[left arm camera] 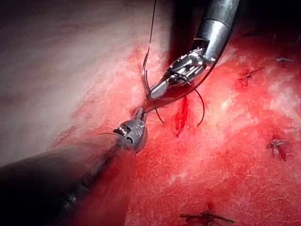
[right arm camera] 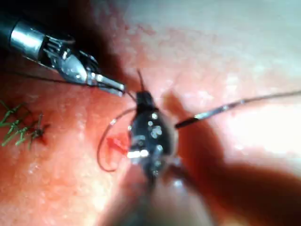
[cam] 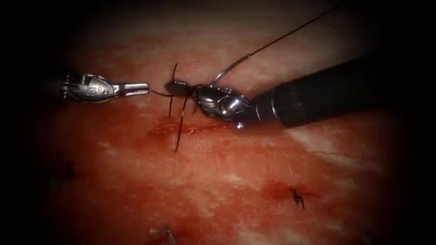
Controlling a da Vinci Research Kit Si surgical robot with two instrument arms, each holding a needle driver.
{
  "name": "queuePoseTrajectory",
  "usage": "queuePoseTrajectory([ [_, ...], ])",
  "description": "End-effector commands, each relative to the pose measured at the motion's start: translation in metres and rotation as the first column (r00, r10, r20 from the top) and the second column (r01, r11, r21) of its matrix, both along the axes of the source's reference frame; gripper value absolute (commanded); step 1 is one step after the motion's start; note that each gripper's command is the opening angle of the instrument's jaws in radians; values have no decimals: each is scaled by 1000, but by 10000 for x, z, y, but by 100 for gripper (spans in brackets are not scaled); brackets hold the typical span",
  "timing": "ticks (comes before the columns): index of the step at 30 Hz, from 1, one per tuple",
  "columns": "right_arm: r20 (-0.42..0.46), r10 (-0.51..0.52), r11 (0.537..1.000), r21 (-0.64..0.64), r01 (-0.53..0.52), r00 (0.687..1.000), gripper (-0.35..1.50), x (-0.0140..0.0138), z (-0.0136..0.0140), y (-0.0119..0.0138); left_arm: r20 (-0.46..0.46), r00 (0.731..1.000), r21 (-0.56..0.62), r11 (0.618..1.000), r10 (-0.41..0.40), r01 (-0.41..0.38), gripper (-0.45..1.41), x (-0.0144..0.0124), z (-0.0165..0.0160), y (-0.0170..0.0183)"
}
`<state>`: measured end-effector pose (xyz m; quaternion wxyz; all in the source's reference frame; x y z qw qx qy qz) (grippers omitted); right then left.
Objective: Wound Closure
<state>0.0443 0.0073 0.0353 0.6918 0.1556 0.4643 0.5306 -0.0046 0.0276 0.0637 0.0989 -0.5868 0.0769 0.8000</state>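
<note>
The left tool [cam: 146, 87] lies left of the cut, jaws shut on a short taut stretch of thread [cam: 159, 94]. That thread runs to the right tool [cam: 175, 87], whose dark jaws are shut on it just above the cut [cam: 181, 129]. Loose strands hang from these jaws across the cut, and one short end sticks up. The curved needle [cam: 229, 68] lies out of the tissue behind the right tool's wrist, with thread trailing up to the right; neither tool holds it. The left wrist view shows the left tool [left arm camera: 139, 113], right tool [left arm camera: 153, 93] and needle [left arm camera: 145, 70]. The right wrist view shows the right tool [right arm camera: 143, 98] and left tool [right arm camera: 120, 87].
Red fluid wets the tissue [cam: 218, 181] around the cut. A finished stitch with cut ends [cam: 297, 197] sits to the lower right, and another dark one [cam: 68, 170] to the lower left. More knots [left arm camera: 277, 146] lie on the tissue. A thin pale piece [cam: 165, 233] lies at the picture's lower edge.
</note>
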Motion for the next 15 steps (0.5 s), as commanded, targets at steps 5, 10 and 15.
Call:
queuePoseTrajectory([
  [5, -2, -12, 1000, -8, 12, 1000, -35, 4, -15, -30, 4, 1000, 27, 999, -25, 25, -45, 6, -5, 29],
  [10, -7, -24, 1000, -18, 24, 1000, -35, -5, -28, -50, 1, 999, 28, 999, -40, 40, -45, 12, -16, 67],
  [15, -15, -33, 999, -27, 33, 999, -35, -14, -40, -65, 2, 998, 26, 998, -56, 55, -45, 15, -20, 89],
])
